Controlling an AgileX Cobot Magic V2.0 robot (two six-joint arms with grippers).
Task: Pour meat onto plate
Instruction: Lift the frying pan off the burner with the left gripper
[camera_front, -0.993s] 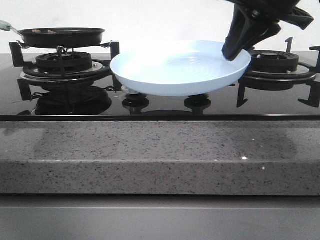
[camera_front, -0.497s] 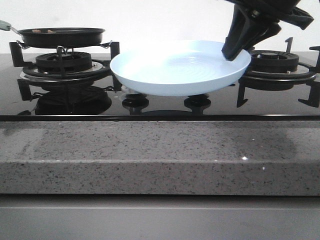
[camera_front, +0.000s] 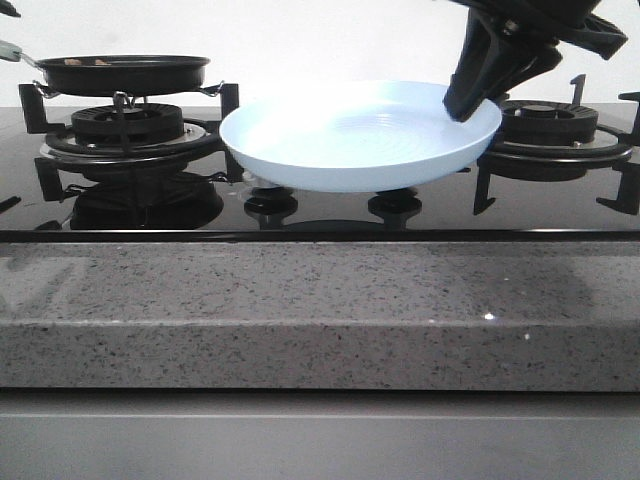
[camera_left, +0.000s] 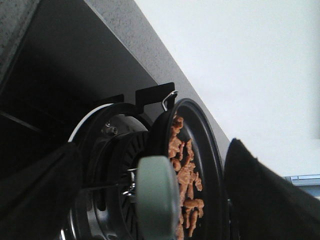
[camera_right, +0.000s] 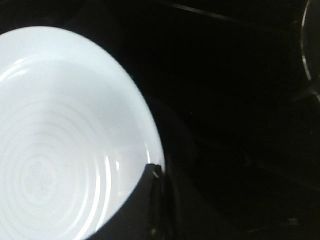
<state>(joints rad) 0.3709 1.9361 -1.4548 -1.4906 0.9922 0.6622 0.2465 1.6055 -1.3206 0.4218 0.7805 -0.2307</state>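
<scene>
Plain white wall (camera_front: 300, 40), speckled granite counter (camera_front: 300, 310)

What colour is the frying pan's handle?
Pale green handle, clearest in the left wrist view.

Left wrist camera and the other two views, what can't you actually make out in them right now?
- Left gripper: the left wrist view shows only dark finger edges either side of the pan handle; contact is unclear.
- Meat: in the front view the frying pan rim hides nearly all of it.
- Right gripper: at the plate rim, its grip lost in shadow in the right wrist view.
</scene>
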